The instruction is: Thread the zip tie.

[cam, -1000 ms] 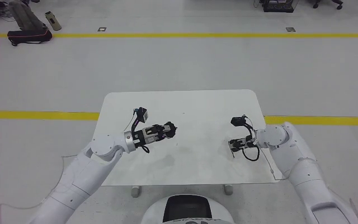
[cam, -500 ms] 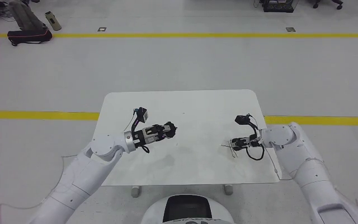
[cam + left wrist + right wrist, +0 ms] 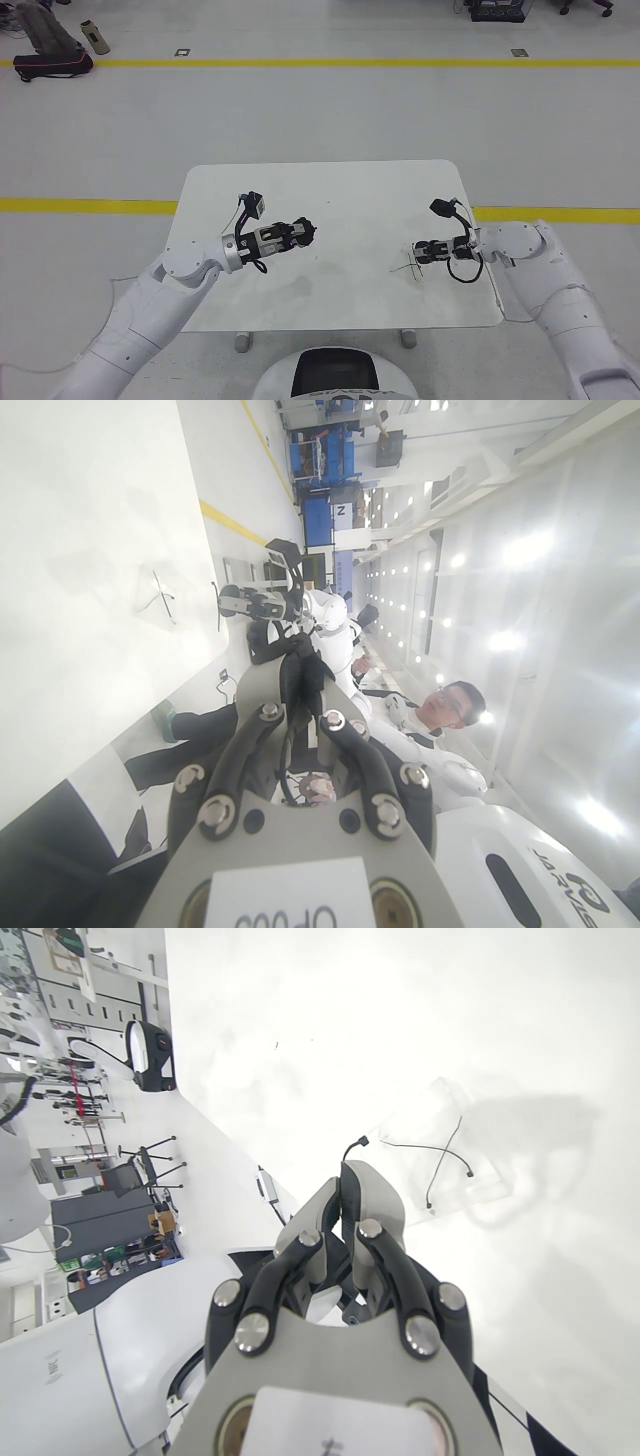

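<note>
White worktop (image 3: 330, 190), right edge: right claw (image 3: 341, 1188) pinches thin black plastic zip tie (image 3: 353, 1150), strap sticking out on both sides of its fingertips. Crossed black spare ties (image 3: 446, 1151) on clear plastic bag (image 3: 480, 1148) just beside. Left claw (image 3: 300, 660) pressed together; what it holds, if anything, is unclear.

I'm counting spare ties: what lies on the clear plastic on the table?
Two black zip ties lie crossed on the clear plastic, which rests on the white table. Whether they sit on top of it or inside it cannot be told.
</note>
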